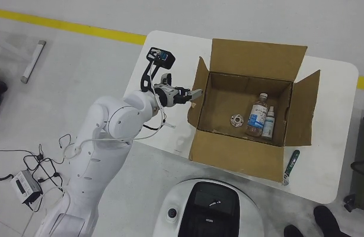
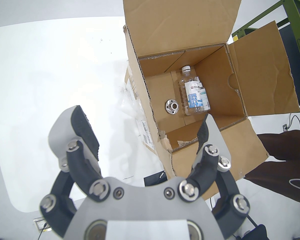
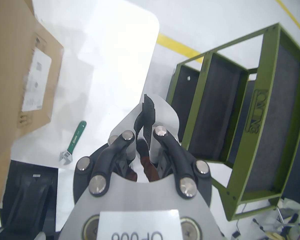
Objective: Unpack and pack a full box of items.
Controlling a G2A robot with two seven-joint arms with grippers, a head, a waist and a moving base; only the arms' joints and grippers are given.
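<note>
While the left end effector (image 2: 145, 123) hangs released outside the box (image 2: 180, 21), the bottle (image 2: 192, 93) lies inside to its right, cap pointing away.

brown box (image 1: 235, 151), green-handled wrench (image 1: 292, 164)

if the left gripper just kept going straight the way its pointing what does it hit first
Most likely the box, on its near side wall close to the top edge. The open left gripper points at that wall from outside. Depth is unclear, so it might just clear the rim.
</note>
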